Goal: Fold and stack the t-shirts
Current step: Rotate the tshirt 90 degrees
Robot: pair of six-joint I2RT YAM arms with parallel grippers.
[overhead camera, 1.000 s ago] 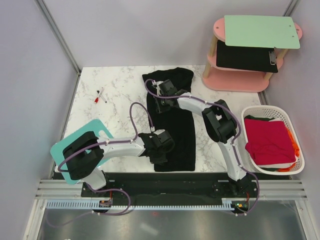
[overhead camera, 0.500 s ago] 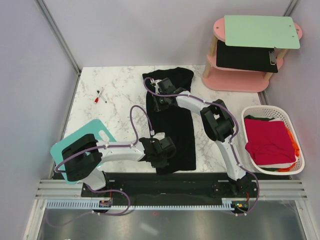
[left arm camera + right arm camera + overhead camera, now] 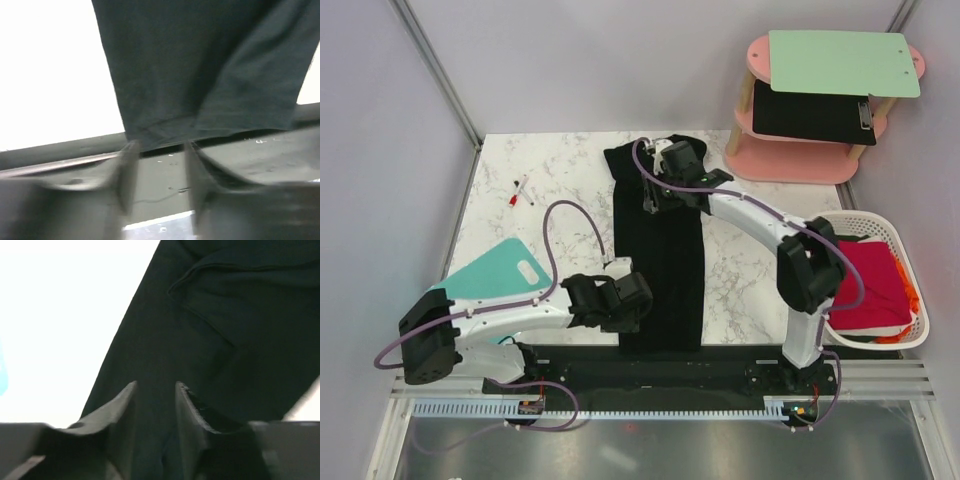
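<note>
The black t-shirt (image 3: pixel 660 260) lies as a long narrow folded strip from the table's far middle to its near edge. My left gripper (image 3: pixel 632 300) sits at the strip's near left corner, open; in the left wrist view the shirt's hem (image 3: pixel 165 131) lies just past the empty gripper (image 3: pixel 159 147). My right gripper (image 3: pixel 660 195) hovers over the far end of the strip, open, with the black cloth (image 3: pixel 225 315) below its fingers (image 3: pixel 187 400) and nothing pinched. A red t-shirt (image 3: pixel 865 280) and a bit of orange fabric (image 3: pixel 913 298) lie in the basket.
A white basket (image 3: pixel 850 220) stands at the right edge. A teal cutting board (image 3: pixel 500 275) lies near left, under the left arm. A red-capped marker (image 3: pixel 518 190) lies far left. A pink two-tier stand (image 3: pixel 800 165) at the back right holds a green board (image 3: pixel 840 62) and a black clipboard (image 3: pixel 815 115).
Both grippers have opened and let go of the black shirt. The shirt is still a long, narrow strip. The left arm rose and the right arm rose higher.
</note>
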